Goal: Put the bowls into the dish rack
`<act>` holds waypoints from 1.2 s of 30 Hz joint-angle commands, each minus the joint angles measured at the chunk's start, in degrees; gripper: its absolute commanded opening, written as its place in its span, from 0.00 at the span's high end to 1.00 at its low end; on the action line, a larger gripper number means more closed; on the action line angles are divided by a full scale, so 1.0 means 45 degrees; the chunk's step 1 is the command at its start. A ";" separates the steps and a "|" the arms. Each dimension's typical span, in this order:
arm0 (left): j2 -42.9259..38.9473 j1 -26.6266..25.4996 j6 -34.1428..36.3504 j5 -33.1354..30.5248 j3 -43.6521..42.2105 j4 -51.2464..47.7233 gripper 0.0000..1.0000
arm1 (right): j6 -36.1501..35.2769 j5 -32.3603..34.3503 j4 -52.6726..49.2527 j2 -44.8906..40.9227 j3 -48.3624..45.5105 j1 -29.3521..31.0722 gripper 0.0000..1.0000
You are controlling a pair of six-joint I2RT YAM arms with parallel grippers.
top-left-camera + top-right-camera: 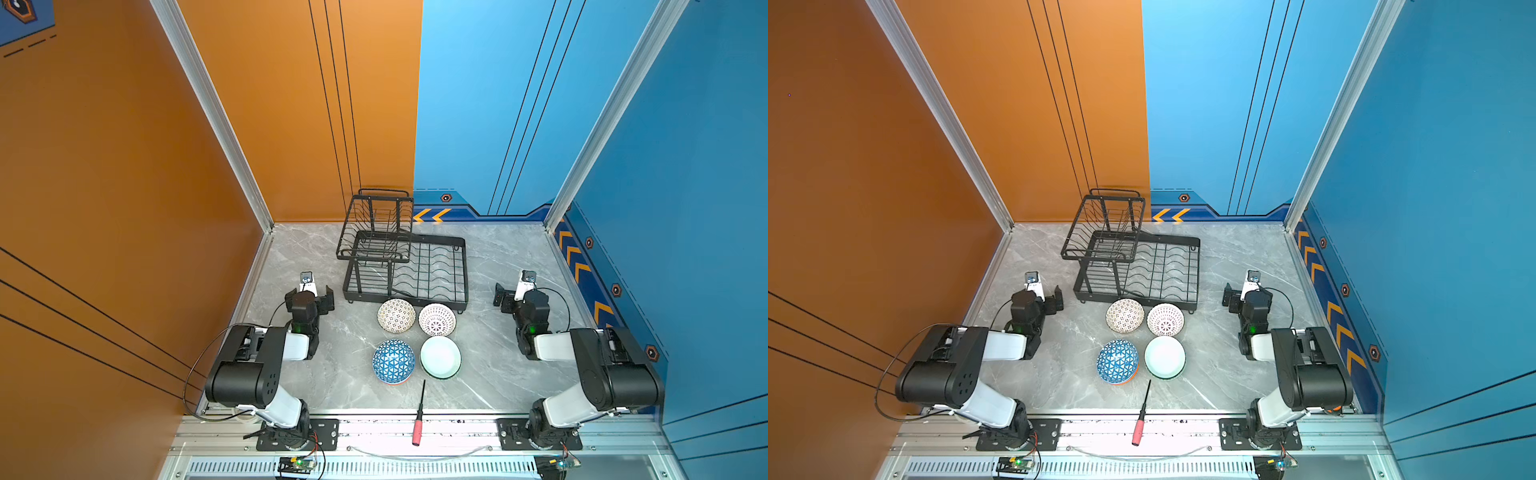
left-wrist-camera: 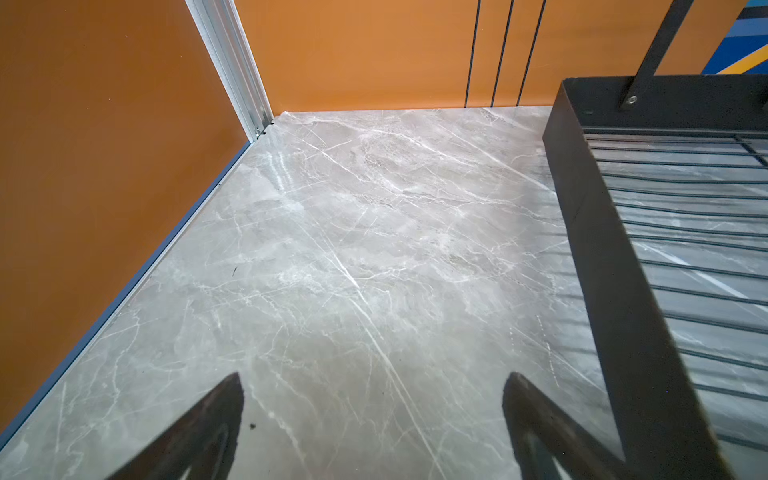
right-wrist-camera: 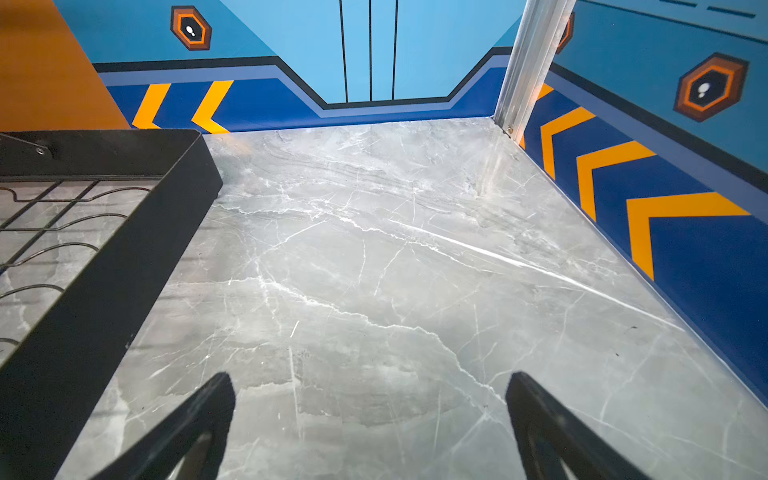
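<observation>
Several bowls sit in a square cluster on the marble table in both top views. They are a cream dotted bowl (image 1: 396,316), a white lattice bowl (image 1: 436,319), a pale mint green bowl (image 1: 440,356), and a blue-white triangle bowl (image 1: 393,360) standing open side up with its orange outside showing at the front edge. Just behind them stands the black wire dish rack (image 1: 464,266) (image 1: 1196,266), holding nothing. My left gripper (image 1: 309,298) (image 2: 375,376) hangs open left of the rack over bare table. My right gripper (image 1: 521,297) (image 3: 370,376) is open on the rack's right side.
A red-handled screwdriver (image 1: 419,415) lies across the table's front edge, near the blue bowl. The rack's side wall (image 2: 602,257) runs close beside the left gripper, and its other wall (image 3: 124,257) beside the right gripper. Orange and blue walls enclose the table.
</observation>
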 commanded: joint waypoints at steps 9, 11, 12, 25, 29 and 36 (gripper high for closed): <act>0.0059 0.0229 0.0085 0.1061 0.0127 0.0031 0.02 | 0.0073 -0.0225 -0.0233 0.0092 0.0232 -0.0064 0.00; 0.0078 0.0234 0.0082 0.1069 0.0142 0.0021 0.02 | 0.0077 -0.0226 -0.0247 0.0102 0.0251 -0.0064 0.00; 0.0074 0.0234 0.0088 0.1075 0.0136 0.0021 0.02 | 0.0089 -0.0219 -0.0242 0.0092 0.0248 -0.0078 0.00; 0.0066 0.0217 0.0119 0.1022 0.0157 0.0002 0.02 | 0.0084 -0.0212 -0.0272 0.0092 0.0241 -0.0064 0.00; 0.0064 0.0214 0.0104 0.1025 0.0154 0.0002 0.02 | -0.0006 0.0198 -0.0247 0.0097 0.0230 0.0105 0.00; 0.0074 0.0168 0.0136 0.0970 0.0158 -0.0018 0.02 | -0.0107 0.0582 -0.0058 0.0094 0.0134 0.0268 0.00</act>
